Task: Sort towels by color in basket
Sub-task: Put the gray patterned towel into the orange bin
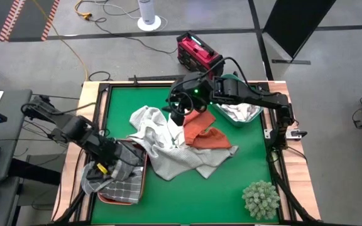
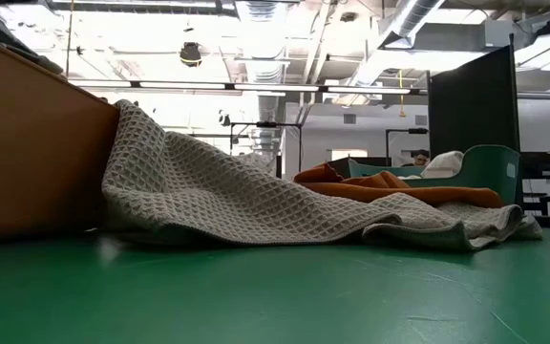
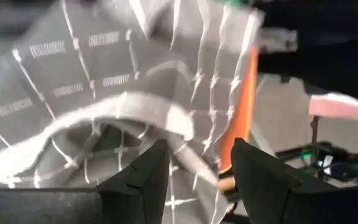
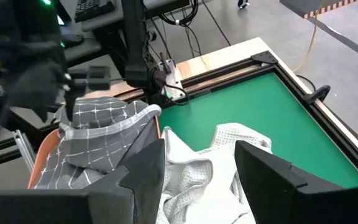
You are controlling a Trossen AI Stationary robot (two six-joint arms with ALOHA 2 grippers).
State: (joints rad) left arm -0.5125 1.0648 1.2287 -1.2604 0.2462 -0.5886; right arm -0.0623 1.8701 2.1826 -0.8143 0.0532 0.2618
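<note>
Left gripper [image 3: 194,163]: parted over grey checked towel [image 3: 104,74] | right gripper [image 4: 197,165]: released, empty | low view: neither gripper

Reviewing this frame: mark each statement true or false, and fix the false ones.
1. The grey checked cloth towel lies in the orange-rimmed basket at the table's left edge. True.
2. The left gripper is over that basket, jaws open above the checked towel. True.
3. The rust-orange cloth towel is inside the teal basket. False: it lies on the green table mat, on the pale waffle-weave towel.
4. The spiky pale-green plant ball sits in the teal basket. False: it sits at the table's near right corner.
5. The right gripper is clamped on the plant ball. False: it is open, above the towel pile.
</note>
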